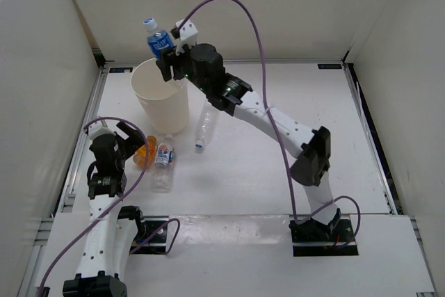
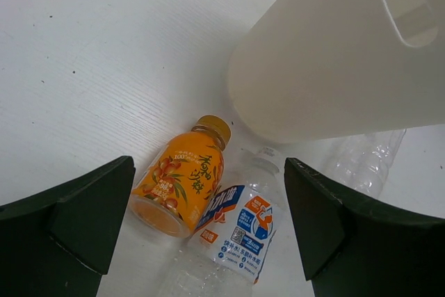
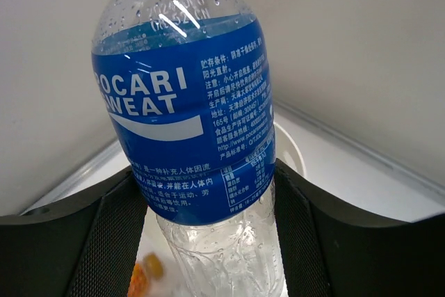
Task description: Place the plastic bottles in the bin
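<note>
My right gripper [image 1: 169,60] is shut on the clear bottle with the blue label [image 1: 158,41], holding it upright above the back rim of the cream-white bin [image 1: 161,99]. In the right wrist view the blue-label bottle [image 3: 188,123] fills the gap between the pads, with the bin's rim [image 3: 295,151] below. My left gripper [image 1: 119,133] is open and empty, above the orange bottle [image 1: 146,152] and the white-blue-red label bottle [image 1: 164,165], both lying in front of the bin. They show in the left wrist view, orange [image 2: 182,179] and labelled [image 2: 233,231]. The plain clear bottle [image 1: 203,130] lies right of the bin.
White walls enclose the table on the left, back and right. The bin [image 2: 327,60] stands close behind the lying bottles in the left wrist view. The plain clear bottle [image 2: 365,161] lies by its base. The right arm stretches diagonally over the table's middle.
</note>
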